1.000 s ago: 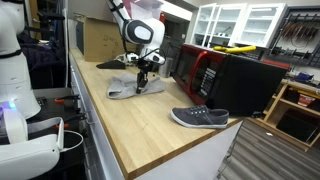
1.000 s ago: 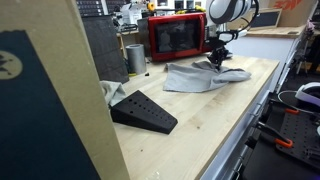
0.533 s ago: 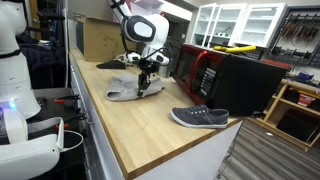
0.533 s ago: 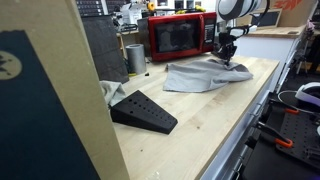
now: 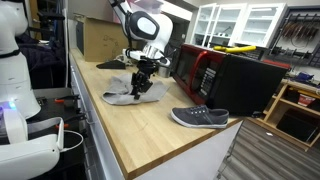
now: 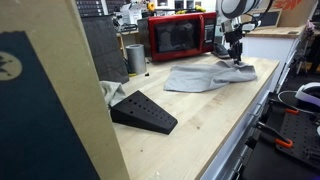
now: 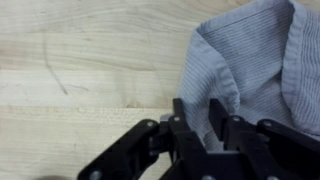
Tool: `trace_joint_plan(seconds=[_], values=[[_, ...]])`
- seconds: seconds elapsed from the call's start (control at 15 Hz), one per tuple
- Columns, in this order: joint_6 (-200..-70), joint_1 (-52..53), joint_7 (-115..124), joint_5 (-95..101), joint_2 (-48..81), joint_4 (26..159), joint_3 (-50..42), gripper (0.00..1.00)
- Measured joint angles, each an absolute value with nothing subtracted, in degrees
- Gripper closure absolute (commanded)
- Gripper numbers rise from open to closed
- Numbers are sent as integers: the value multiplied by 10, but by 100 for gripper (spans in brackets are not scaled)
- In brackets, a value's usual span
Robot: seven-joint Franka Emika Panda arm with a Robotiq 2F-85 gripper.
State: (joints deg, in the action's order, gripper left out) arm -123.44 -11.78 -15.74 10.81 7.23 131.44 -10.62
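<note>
We are looking over a long wooden table [image 5: 150, 135], with a red microwave [image 6: 178, 36] standing at its back edge. A black wedge [image 6: 143, 111] is lying nearer one end, and a grey shoe [image 5: 200, 118] is resting near the other. The grey cloth [image 5: 124, 93] is lying between them on the table, in front of the microwave.

Just as a second ago, the cloth is not lying flat. In both exterior views one edge is lying rumpled under the gripper [image 5: 142, 79], which is sitting higher than before. The rest of the cloth is trailing on the wood.

In the wrist view the gripper [image 7: 205, 126] is opening, with its fingers apart beside the cloth [image 7: 255, 60]. We are letting the cloth go.
</note>
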Motion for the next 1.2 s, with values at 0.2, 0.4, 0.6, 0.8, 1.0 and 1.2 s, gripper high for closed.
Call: trace_joint_plan(seconds=[0.2,0.4,0.6,0.8,1.0,1.2], values=[[-1234,-114,-168,73,56,1317,-95,12],[-1234,-109,-168,-7,34,1324,-80,14],[-1234,-99,-164,-28,21,1332,-75,4],[-1234,-100,-164,-28,20,1334,-75,4],[-1234,-100,-165,-28,20,1334,-75,0],[-1234,-99,-163,-28,25,1334,-75,0]])
